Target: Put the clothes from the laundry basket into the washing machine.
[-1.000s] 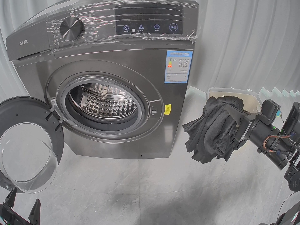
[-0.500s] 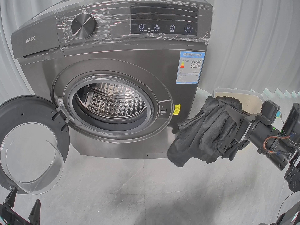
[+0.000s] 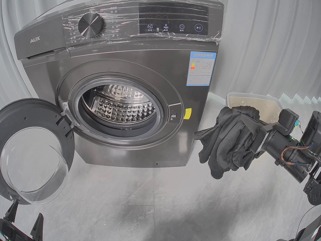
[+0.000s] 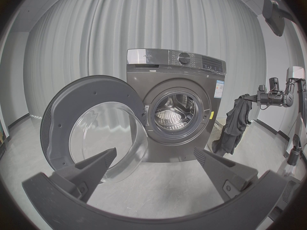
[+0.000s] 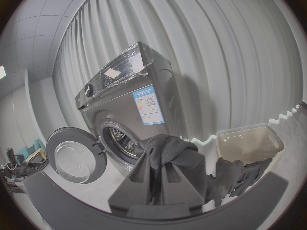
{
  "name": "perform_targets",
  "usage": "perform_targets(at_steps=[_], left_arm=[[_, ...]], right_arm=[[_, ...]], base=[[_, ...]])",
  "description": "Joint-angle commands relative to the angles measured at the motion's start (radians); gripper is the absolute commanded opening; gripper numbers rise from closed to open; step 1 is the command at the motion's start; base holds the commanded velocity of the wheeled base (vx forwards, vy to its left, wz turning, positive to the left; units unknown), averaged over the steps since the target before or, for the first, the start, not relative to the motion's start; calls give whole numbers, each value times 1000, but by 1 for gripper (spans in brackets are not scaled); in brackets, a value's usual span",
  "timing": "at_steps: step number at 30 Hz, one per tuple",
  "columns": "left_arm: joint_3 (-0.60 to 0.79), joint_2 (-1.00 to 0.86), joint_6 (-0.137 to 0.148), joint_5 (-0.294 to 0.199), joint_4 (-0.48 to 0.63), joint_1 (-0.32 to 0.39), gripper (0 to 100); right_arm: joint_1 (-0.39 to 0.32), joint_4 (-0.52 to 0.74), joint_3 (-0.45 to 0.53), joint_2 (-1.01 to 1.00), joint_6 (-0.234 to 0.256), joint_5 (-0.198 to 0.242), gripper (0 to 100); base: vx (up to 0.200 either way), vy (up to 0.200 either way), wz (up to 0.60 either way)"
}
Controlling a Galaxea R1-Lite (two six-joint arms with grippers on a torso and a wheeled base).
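the right claw [image 3: 250, 128] is pressed together on a bunch of dark clothes [image 3: 225, 141]. it holds them in the air, between the laundry basket [image 3: 234, 97] and the washing machine [image 3: 133, 56]. the cloth hangs in long folds below the claw, above the floor. it is near the right lower corner of the machine, and as far as i can tell it does not touch it. the round door [image 3: 31, 151] stands wide open on the left side, and nothing blocks the drum opening [image 3: 118, 106]. the left claw [image 4: 154, 150] is spread, holds nothing, and sits nearly as high as the right one, in front of the open door.

i judge the step in hand is to carry this bunch over to the drum. to do it well, the claw should go across at the height of the middle of the opening, or a little higher, so the hanging tail passes over the lower rim and does not drag on it. the claw should go deep inside before it lets go, otherwise a sleeve may lie on the grey seal. the grip must be firm all the way. the left claw should better keep away from the door, so the door does not swing.
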Motion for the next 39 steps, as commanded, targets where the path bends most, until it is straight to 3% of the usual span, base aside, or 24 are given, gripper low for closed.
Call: perform_targets(at_steps=[1, 16, 39], left_arm=[[15, -16, -1, 0, 0, 0, 100], [15, -16, -1, 0, 0, 0, 100], [15, -16, -1, 0, 0, 0, 100]], right_arm=[[1, 0, 0, 3, 0, 0, 0], [2, 0, 6, 3, 0, 0, 0], [15, 0, 21, 13, 2, 3, 0]], base=[[0, 200, 0], [0, 200, 0], [0, 0, 0]])
